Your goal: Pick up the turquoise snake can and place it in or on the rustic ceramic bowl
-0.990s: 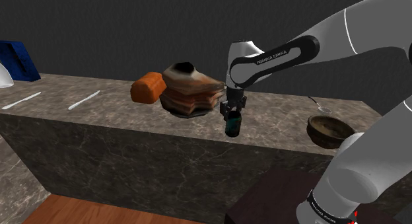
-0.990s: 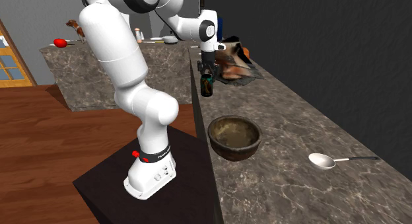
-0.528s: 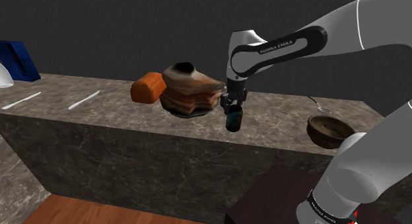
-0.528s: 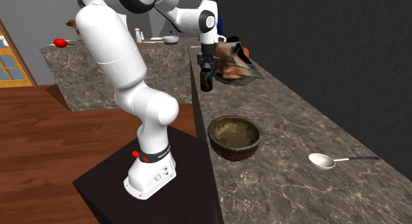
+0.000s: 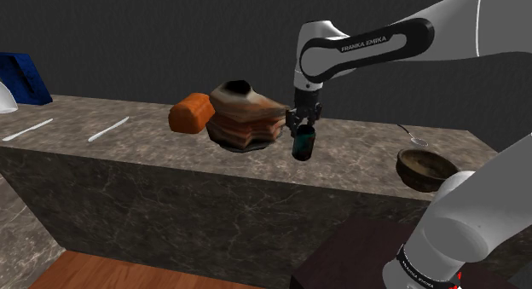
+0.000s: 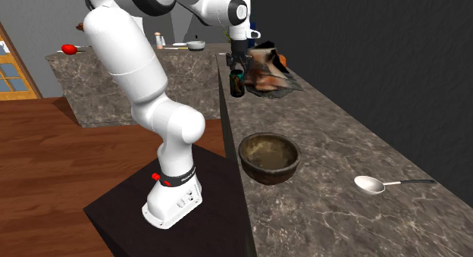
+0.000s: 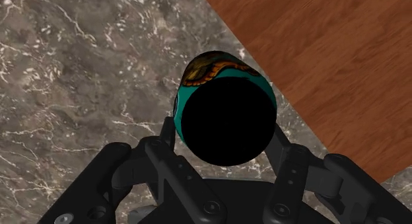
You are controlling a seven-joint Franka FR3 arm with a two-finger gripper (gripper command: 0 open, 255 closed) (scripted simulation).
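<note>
One turquoise can (image 5: 301,147), one brown bowl (image 6: 265,176), one spoon (image 6: 371,185), one orange block (image 5: 191,113), one layered brown heap (image 5: 245,118), two white sticks (image 5: 27,130) (image 5: 109,129).

Shoulder camera: beside the stand (image 5: 341,257), looking down across the marbled surface (image 5: 128,147), the jaws mid-frame. Second exterior camera: at the surface's end far from the jaws, sighting along it past the bowl (image 6: 267,174) toward them. Both share bowl, arm (image 5: 384,44) and surface. Wrist camera: tight above the can (image 7: 224,77) in the jaws, facing the surface edge and wood floor (image 7: 330,64).
</note>
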